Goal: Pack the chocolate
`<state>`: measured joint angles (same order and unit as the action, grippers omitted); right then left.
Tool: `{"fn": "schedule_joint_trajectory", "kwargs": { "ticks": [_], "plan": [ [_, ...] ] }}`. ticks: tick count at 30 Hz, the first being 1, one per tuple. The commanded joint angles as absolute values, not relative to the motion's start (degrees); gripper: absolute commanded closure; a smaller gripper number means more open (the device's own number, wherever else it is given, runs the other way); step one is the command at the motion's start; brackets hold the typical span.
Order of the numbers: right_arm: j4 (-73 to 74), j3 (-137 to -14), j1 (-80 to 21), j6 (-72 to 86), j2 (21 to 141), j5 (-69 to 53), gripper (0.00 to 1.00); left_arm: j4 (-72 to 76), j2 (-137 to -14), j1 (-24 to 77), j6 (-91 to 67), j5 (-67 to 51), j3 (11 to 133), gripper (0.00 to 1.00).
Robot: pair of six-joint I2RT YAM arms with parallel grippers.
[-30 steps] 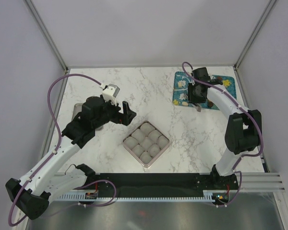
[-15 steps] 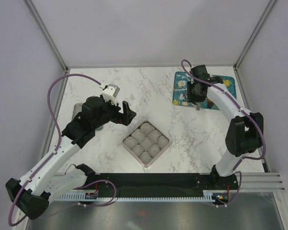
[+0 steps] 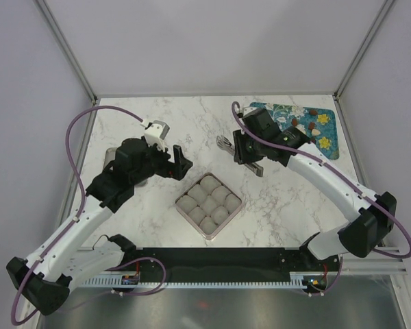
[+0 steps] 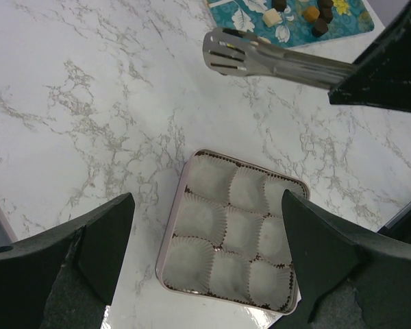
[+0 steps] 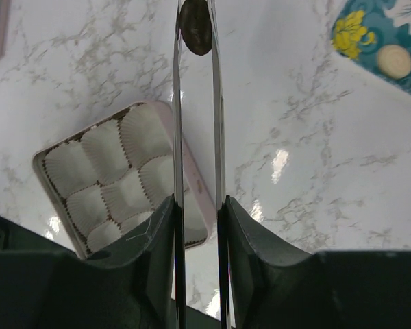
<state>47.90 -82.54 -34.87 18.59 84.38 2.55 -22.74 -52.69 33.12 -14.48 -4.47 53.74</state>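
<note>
My right gripper [image 3: 250, 152] is shut on metal tongs [image 3: 227, 144], which point left over the table's middle. In the right wrist view the tongs [image 5: 178, 103] pinch a dark brown chocolate [image 5: 195, 26] at their tip, above bare marble beside the tray [image 5: 205, 192]. The square tray [image 3: 177, 203] holds several pale paper cups, all empty. More chocolates [image 3: 312, 130] lie on the teal flowered mat [image 3: 325, 130] at the back right. My left gripper [image 3: 181, 161] is open and empty, hovering above the tray's far-left side [image 4: 170, 243]. The tongs [image 4: 267, 60] also show in the left wrist view.
A grey object [image 3: 111, 157] sits at the left, partly hidden under my left arm. A cream candy [image 5: 394, 60] lies on the mat's edge [image 5: 390, 34]. Bare marble lies between the mat and the tray.
My right arm has swung left from the teal mat to the table's middle, carrying the tongs with a dark chocolate. The left arm has barely moved.
</note>
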Motion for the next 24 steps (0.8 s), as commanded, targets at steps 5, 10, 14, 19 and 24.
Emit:
{"fn": "schedule_joint_trajectory", "kwargs": {
  "ticks": [5, 10, 14, 19, 24],
  "plan": [
    [46.85, -75.69, -43.85, 26.8, 78.32, 1.23, 0.72, -26.1, -46.33, 33.13, -15.21, -0.18, 51.77, 0.04],
    [45.09, -72.08, -48.77, 29.26, 77.69, 1.41, 0.72, -26.37, -42.37, 33.13, -14.77, 3.42, 50.19, 0.02],
    [44.74, -70.14, -52.55, 31.02, 78.4, 4.47, 0.72, -26.37, -41.48, 33.13, -14.59, 5.53, 50.27, 0.02],
    [44.47, -69.0, -54.05, 32.17, 78.66, 6.59, 0.72, -26.37, -41.4, 33.13, -14.24, 5.8, 49.92, 0.02],
    [44.47, -68.55, -54.58, 32.26, 79.89, 8.87, 0.71, -26.46, -41.57, 33.13, -14.06, 6.06, 49.92, 0.02]
  ]
}}
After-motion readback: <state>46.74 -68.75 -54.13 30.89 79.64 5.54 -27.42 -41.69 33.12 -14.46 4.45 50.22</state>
